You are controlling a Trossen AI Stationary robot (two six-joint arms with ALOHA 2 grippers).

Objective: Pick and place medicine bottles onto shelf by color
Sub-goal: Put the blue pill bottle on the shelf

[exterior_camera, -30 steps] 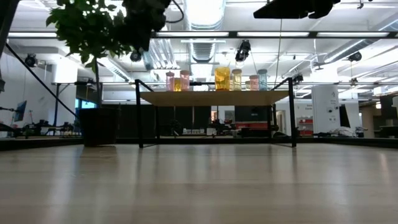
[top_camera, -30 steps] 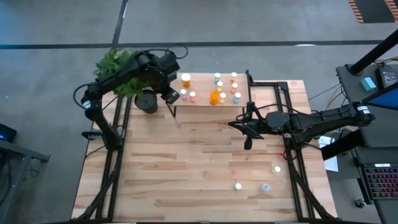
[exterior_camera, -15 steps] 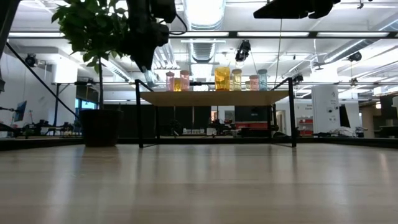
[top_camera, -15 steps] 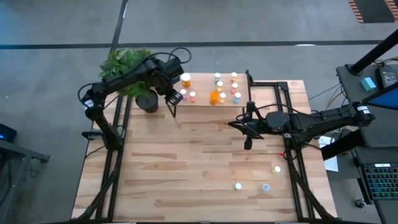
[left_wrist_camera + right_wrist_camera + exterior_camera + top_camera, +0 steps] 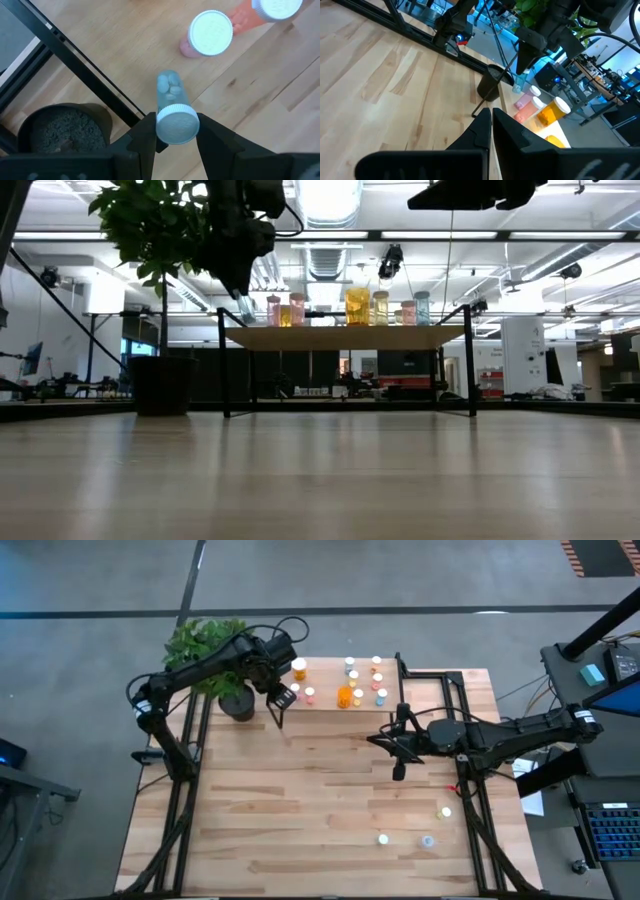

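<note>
The shelf (image 5: 325, 705) stands at the table's far edge with several medicine bottles on its top (image 5: 340, 337): pink, orange, yellow and blue ones. My left gripper (image 5: 283, 697) hangs over the shelf's left end, shut on a blue medicine bottle (image 5: 170, 92) with a white cap. In the low view this bottle (image 5: 247, 308) is just above the shelf's top. A pink bottle (image 5: 212, 32) stands close beyond it. My right gripper (image 5: 491, 117) waits shut and holding nothing above the table's right middle (image 5: 385, 743). My left gripper pinches the blue bottle between its two fingers (image 5: 145, 135) at the cap end (image 5: 176, 124). The fingers come from above, pointing steeply down. The bottle hangs below them, slightly tilted, bottom down, clear of the shelf top (image 5: 240, 85).
A potted plant (image 5: 237, 705) stands right beside the shelf's left end, its leaves (image 5: 150, 225) near my left arm. Three loose bottles (image 5: 445, 811) (image 5: 383, 838) (image 5: 428, 840) lie at the table's near right. Bare wood fills the table's middle.
My left gripper has come down and moved a little toward the shelf with the blue bottle, from above the plant's side to just above the shelf's left end. It stays shut on the bottle.
</note>
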